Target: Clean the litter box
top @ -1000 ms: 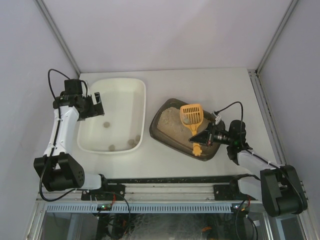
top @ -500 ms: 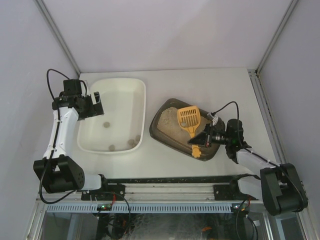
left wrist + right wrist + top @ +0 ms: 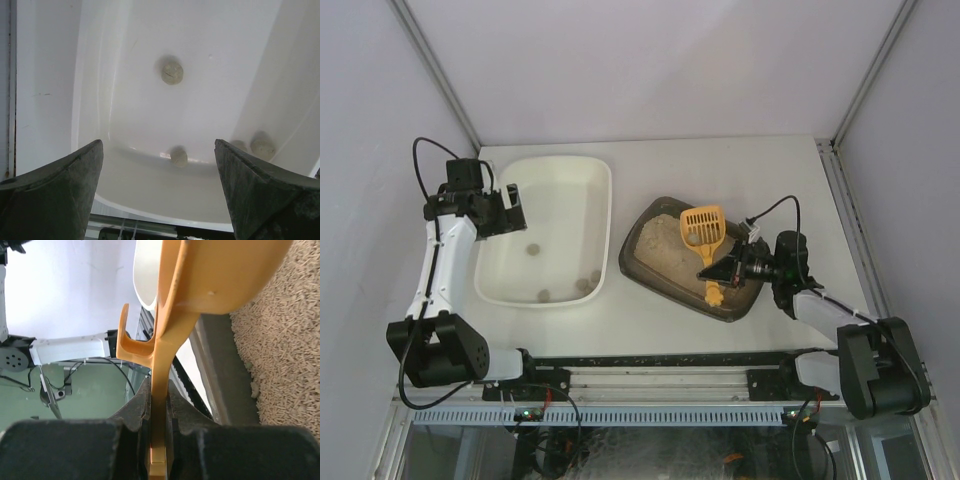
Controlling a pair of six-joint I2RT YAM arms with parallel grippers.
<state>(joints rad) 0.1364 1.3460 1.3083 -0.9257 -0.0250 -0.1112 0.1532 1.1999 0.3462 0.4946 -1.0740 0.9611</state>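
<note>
1. We saw the litter box [image 3: 665,292] on the tabletop [image 3: 740,170], right of center and turned at an angle, just beside the white tub [image 3: 570,175] but apart from it.
2. Pale litter [image 3: 655,245] lay in the box; the right wrist view showed it as small pellets [image 3: 280,365] against the dark wall [image 3: 215,385].
3. The right end effector [image 3: 720,275] pinched the handle of an orange-yellow litter scoop [image 3: 705,245] over the box's near-right part, with the slotted head pointing toward the far side above the litter.
4. In the right wrist view, both fingers [image 3: 135,410] pressed flat against the thin handle [image 3: 165,340].
5. The left end effector [image 3: 505,210] hung over the tub's left side, its fingers [image 3: 60,190] spread wide and gripping nothing.
6. 4 round clumps [image 3: 172,72] lay on the tub floor, 1 apart from the others and 3 near the near wall.
</note>
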